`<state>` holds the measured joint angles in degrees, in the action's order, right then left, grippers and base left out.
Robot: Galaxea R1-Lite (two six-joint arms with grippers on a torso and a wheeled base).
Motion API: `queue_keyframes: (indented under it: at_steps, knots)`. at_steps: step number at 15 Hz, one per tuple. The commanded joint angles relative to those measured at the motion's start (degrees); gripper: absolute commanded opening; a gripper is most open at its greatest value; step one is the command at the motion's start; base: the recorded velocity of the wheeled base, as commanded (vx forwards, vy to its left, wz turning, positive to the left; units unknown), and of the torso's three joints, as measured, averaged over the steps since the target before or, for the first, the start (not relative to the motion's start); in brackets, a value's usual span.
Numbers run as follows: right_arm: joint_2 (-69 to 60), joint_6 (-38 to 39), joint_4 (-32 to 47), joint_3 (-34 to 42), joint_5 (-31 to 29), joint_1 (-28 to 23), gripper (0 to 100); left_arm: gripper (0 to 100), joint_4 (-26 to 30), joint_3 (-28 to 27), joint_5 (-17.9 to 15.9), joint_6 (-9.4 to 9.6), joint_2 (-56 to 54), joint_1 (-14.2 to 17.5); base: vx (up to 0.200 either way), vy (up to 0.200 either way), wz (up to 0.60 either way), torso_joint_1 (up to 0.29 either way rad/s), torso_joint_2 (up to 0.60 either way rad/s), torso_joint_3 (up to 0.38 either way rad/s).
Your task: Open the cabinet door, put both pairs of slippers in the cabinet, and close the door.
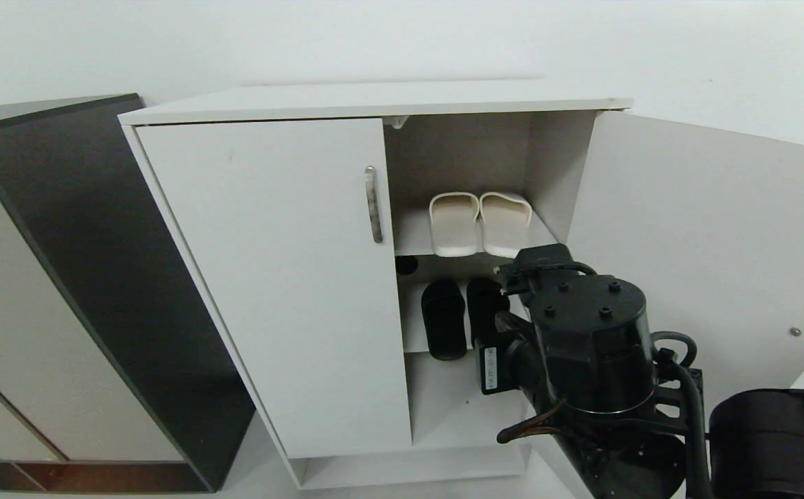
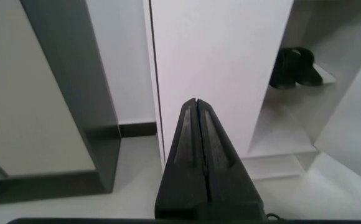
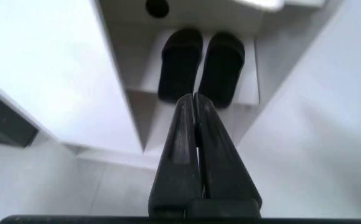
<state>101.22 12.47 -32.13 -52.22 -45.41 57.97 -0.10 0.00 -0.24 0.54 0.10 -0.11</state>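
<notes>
Lying shelved, white slippers [image 1: 455,225], black slippers [image 1: 443,319] beneath

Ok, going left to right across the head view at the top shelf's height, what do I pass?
Dark panel → closed left door → door handle → white slippers → open right door.

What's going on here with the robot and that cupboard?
A robot is putting slippers away in a cabinet. Its right door stands open and the left door is shut. The white slippers sit on the upper shelf, the black slippers on the shelf below. The right gripper, shut and empty, points at the black pair. The left gripper, also shut, holds nothing. The open door is not yet closed.
</notes>
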Motion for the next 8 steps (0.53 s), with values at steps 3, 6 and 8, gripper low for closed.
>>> queue_keyframes:
  at_steps: [3, 6, 8]
  knots:
    - [0.03, 0.01, -0.74, 0.02, 0.06, -0.22, 0, 0, 0.01, 0.0, -0.02, -0.01, -0.01, 0.02, -0.2, 0.0, 0.0, 0.002, 0.01, 0.002]
    - [0.12, 0.01, -0.91, 0.02, 0.15, -0.31, 0, 0, 0.01, 0.0, -0.02, -0.01, -0.01, 0.02, -0.2, 0.0, 0.0, 0.005, 0.01, 0.001]
    - [0.3, -0.17, -1.0, 0.02, 0.15, -0.49, 0, 0, 0.01, 0.0, -0.11, -0.01, -0.01, 0.02, -0.2, 0.0, 0.0, 0.007, 0.01, -0.002]
